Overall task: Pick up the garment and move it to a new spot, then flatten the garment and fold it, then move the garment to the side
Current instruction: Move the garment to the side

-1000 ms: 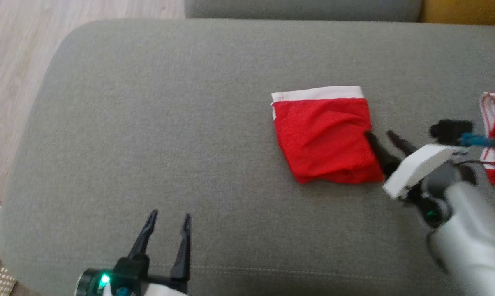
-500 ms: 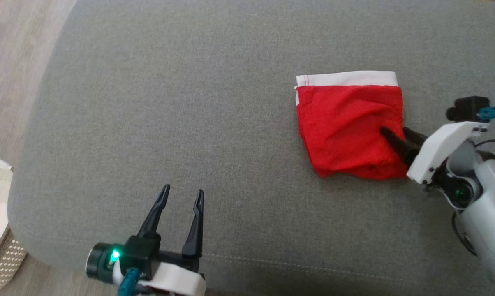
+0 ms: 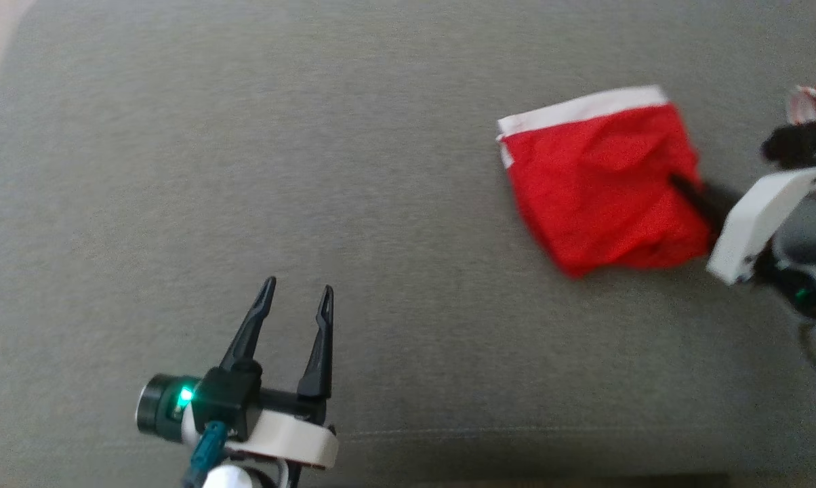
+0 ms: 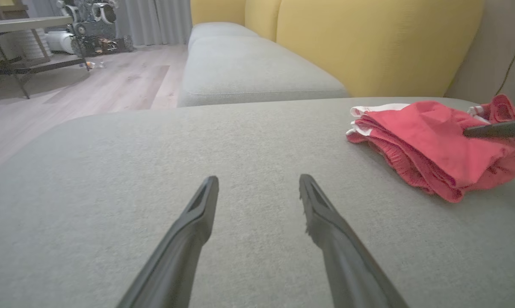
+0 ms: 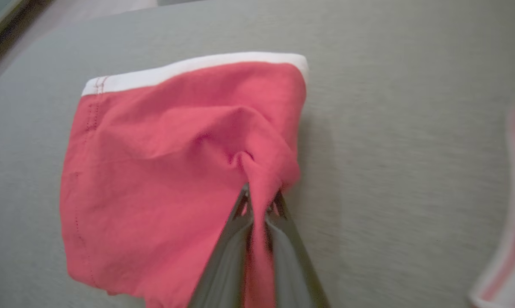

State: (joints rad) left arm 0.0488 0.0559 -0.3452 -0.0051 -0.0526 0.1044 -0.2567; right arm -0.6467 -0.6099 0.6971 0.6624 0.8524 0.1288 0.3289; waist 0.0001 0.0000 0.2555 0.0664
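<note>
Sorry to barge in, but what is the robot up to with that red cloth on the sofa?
The right end effector is shut on a pinch of cloth at the right edge of the folded red garment, which lies on the grey cushion. The left end effector hangs open over bare cushion, apart from the garment. A second red-and-white garment lies further right.

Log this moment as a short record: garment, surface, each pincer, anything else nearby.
garment: red with a white band, folded, lying on the cushion
surface: grey cushion, fabric-covered
right pincer: shut on a pinch of fabric at the garment's right edge
left pincer: open, empty, over the cushion, well apart from the garment
other: second cloth, red and white, at the right edge of the head view
</note>
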